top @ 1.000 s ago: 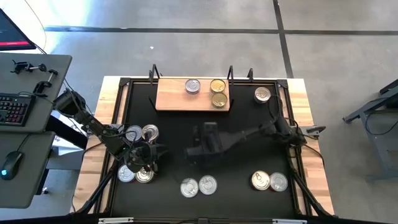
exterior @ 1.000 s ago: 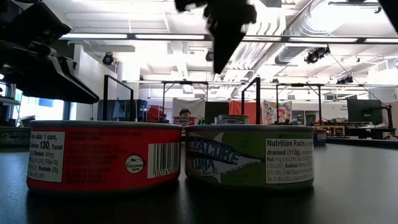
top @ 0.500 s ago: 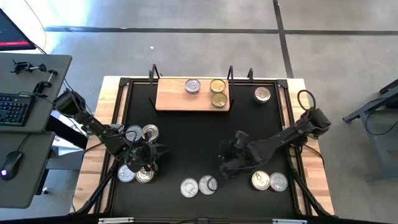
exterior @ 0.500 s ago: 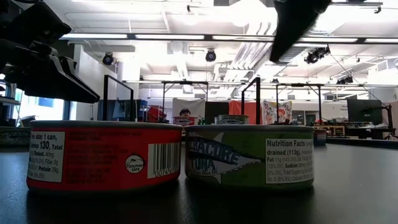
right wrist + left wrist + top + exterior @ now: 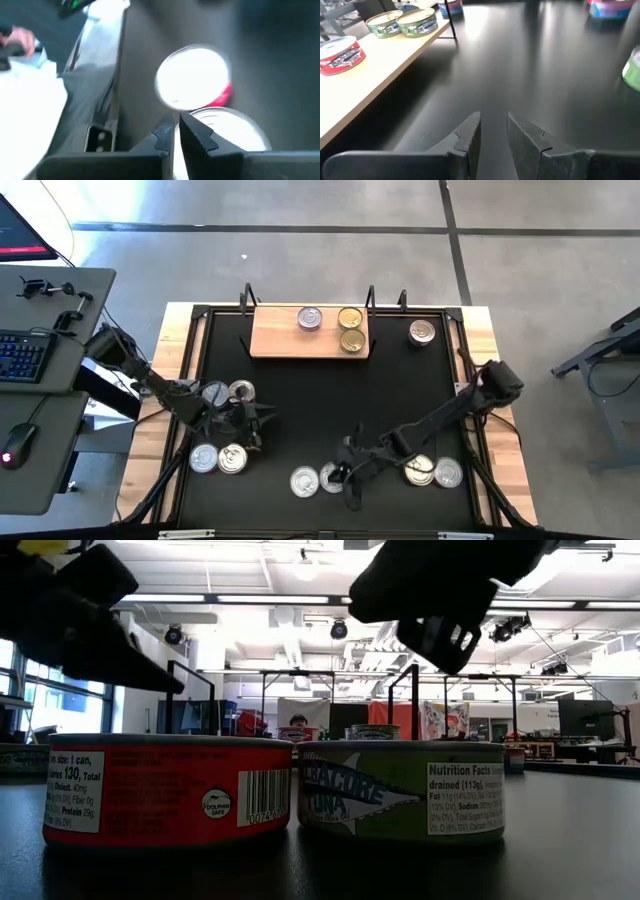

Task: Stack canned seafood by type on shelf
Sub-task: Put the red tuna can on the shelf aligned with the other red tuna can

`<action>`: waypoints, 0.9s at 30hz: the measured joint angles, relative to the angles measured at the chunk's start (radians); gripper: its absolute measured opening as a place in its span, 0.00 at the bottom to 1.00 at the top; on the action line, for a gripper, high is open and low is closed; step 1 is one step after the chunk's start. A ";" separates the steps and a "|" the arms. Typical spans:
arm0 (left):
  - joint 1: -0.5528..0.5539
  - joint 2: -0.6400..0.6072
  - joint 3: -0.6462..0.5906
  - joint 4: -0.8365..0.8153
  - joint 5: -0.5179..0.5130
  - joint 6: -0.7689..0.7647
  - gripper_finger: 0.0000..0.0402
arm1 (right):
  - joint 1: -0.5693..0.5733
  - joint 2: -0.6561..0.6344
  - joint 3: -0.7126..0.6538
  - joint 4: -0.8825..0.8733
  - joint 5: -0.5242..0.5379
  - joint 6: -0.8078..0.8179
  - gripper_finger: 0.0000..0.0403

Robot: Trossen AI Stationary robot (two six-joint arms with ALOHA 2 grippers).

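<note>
The wooden board lies at the table's far edge with three tins on it. Other tins rest flat on the black mat. My right gripper is shut and hovers just above a pair of tins, one red and one green, near the front edge. The right wrist view shows this pair under the fingers. My left gripper is empty, its fingers nearly together, and it is between two pairs of tins at the left.
Another pair of tins lies at the near right. A single tin lies at the far right beside the board. Black frame posts stand behind the board. A desk with a keyboard stands left of the table.
My right gripper has swung from the middle of the table toward the near edge and gone down over the front pair of tins. My left gripper has moved only a little.
</note>
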 joint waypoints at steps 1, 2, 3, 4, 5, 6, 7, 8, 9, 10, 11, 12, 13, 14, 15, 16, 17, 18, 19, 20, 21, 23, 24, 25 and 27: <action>0.009 0.000 0.000 0.010 0.011 0.003 0.21 | 0.008 0.016 0.017 -0.005 -0.011 -0.013 0.05; 0.015 0.000 0.000 0.022 0.025 0.015 0.21 | 0.016 0.028 0.031 -0.012 -0.020 -0.019 0.05; 0.021 0.000 0.000 0.035 0.043 0.028 0.21 | 0.024 0.037 0.042 -0.027 -0.024 -0.020 0.05; 0.027 0.000 0.000 0.049 0.061 0.043 0.21 | 0.030 0.045 0.053 -0.040 -0.029 -0.020 0.05; 0.032 0.000 0.000 0.061 0.076 0.058 0.21 | 0.036 0.051 0.063 -0.052 -0.033 -0.019 0.05; 0.037 0.000 0.000 0.072 0.089 0.074 0.21 | 0.042 0.055 0.069 -0.071 -0.035 -0.016 0.05; 0.042 0.000 0.000 0.086 0.097 0.083 0.21 | 0.046 0.056 0.071 -0.093 -0.034 -0.016 0.05; 0.046 0.000 0.000 0.097 0.103 0.090 0.21 | 0.050 0.057 0.071 -0.103 -0.026 -0.015 0.05; 0.050 0.000 0.000 0.106 0.106 0.101 0.21 | 0.053 0.058 0.073 -0.120 -0.016 -0.015 0.04; 0.054 0.000 0.000 0.117 0.114 0.108 0.21 | 0.055 0.058 0.073 -0.143 -0.002 -0.007 0.04; 0.058 0.000 0.000 0.122 0.120 0.113 0.21 | 0.056 0.058 0.073 -0.168 0.009 0.009 0.04; 0.061 0.000 0.000 0.123 0.123 0.114 0.21 | 0.056 0.058 0.073 -0.189 0.011 0.023 0.04; 0.062 0.000 0.000 0.123 0.124 0.114 0.21 | 0.054 0.058 0.073 -0.211 0.016 0.036 0.04; 0.062 0.000 0.000 0.124 0.124 0.114 0.21 | 0.054 0.058 0.073 -0.235 0.022 0.047 0.04; 0.062 0.000 0.000 0.125 0.124 0.115 0.21 | 0.050 0.058 0.073 -0.255 0.030 0.053 0.04; 0.062 0.000 0.000 0.124 0.125 0.115 0.21 | 0.050 0.058 0.073 -0.273 0.041 0.055 0.04; 0.062 0.000 0.000 0.124 0.125 0.115 0.21 | 0.047 0.058 0.073 -0.297 0.056 0.055 0.04; 0.062 0.000 0.000 0.125 0.125 0.115 0.21 | 0.045 0.058 0.073 -0.322 0.068 0.055 0.04; 0.062 0.000 0.000 0.124 0.125 0.115 0.21 | 0.041 0.058 0.073 -0.345 0.080 0.052 0.04; 0.062 0.000 0.000 0.124 0.125 0.115 0.21 | 0.038 0.058 0.073 -0.369 0.097 0.050 0.04; 0.062 0.000 0.000 0.124 0.125 0.115 0.21 | 0.033 0.058 0.073 -0.391 0.116 0.048 0.04; 0.062 0.000 0.000 0.124 0.125 0.115 0.21 | 0.020 0.058 0.074 -0.424 0.154 0.031 0.04; 0.062 0.000 0.000 0.124 0.125 0.115 0.21 | 0.011 0.058 0.074 -0.436 0.177 0.019 0.04; 0.062 0.000 0.000 0.124 0.125 0.115 0.21 | 0.002 0.058 0.074 -0.443 0.206 0.003 0.04; 0.062 0.000 0.000 0.124 0.125 0.115 0.21 | -0.021 0.059 0.074 -0.449 0.288 -0.025 0.04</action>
